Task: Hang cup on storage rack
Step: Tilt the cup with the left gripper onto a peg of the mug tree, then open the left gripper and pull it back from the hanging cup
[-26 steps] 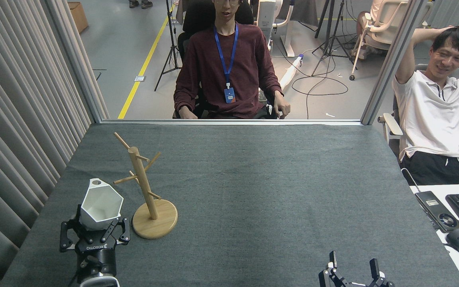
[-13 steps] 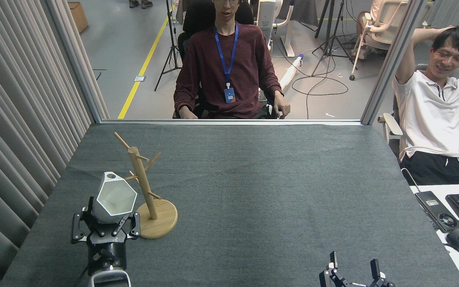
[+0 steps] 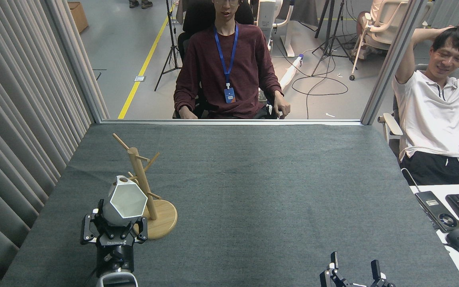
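Head view: the left gripper (image 3: 114,228) is clamped on the white hexagonal cup (image 3: 126,201), holding it by its lower part with the open mouth turned toward the camera. Compared with half a second ago, gripper and cup have shifted right and slightly down the picture, so the cup now overlaps the wooden mug tree (image 3: 144,187) just beyond it, its pierced rim tab at a lower peg. Far to the right, the right gripper (image 3: 355,271) sits low with jaws apart, empty.
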### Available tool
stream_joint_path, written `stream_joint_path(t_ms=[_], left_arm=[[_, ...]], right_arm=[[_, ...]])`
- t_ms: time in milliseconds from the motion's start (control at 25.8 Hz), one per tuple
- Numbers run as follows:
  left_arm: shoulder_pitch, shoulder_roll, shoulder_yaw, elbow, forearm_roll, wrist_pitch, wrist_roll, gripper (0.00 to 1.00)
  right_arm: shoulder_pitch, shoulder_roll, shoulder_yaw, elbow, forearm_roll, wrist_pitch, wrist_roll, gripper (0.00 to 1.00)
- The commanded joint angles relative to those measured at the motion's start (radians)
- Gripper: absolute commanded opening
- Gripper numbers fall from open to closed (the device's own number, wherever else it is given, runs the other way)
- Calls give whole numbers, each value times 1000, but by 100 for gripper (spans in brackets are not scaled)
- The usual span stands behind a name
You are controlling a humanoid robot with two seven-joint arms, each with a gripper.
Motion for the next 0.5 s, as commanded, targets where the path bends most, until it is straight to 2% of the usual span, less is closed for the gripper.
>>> stream_joint_path(t_ms=[0, 155, 194, 232, 271, 310, 465], left_arm=[[-15, -2, 0, 30, -9, 4, 0, 29], [-36, -8, 0, 50, -26, 4, 0, 33], [-39, -8, -2, 54, -28, 4, 0, 40], [-44, -8, -3, 59, -26, 4, -2, 57], [-44, -8, -6, 60, -28, 2, 0, 87], [-44, -6, -10, 60, -29, -1, 3, 100], [-44, -6, -11, 59, -31, -7, 4, 100]], right_arm=[[1, 2, 0, 0, -1, 0, -2, 98], [1, -1, -2, 2, -1, -2, -3, 98], [1, -1, -2, 3, -1, -2, -3, 98], [1, -1, -2, 6, -1, -2, -5, 98], [1, -1, -2, 9, -1, -2, -5, 98], [1, -1, -2, 9, -1, -2, -5, 98], [1, -1, -2, 11, -1, -3, -5, 98]])
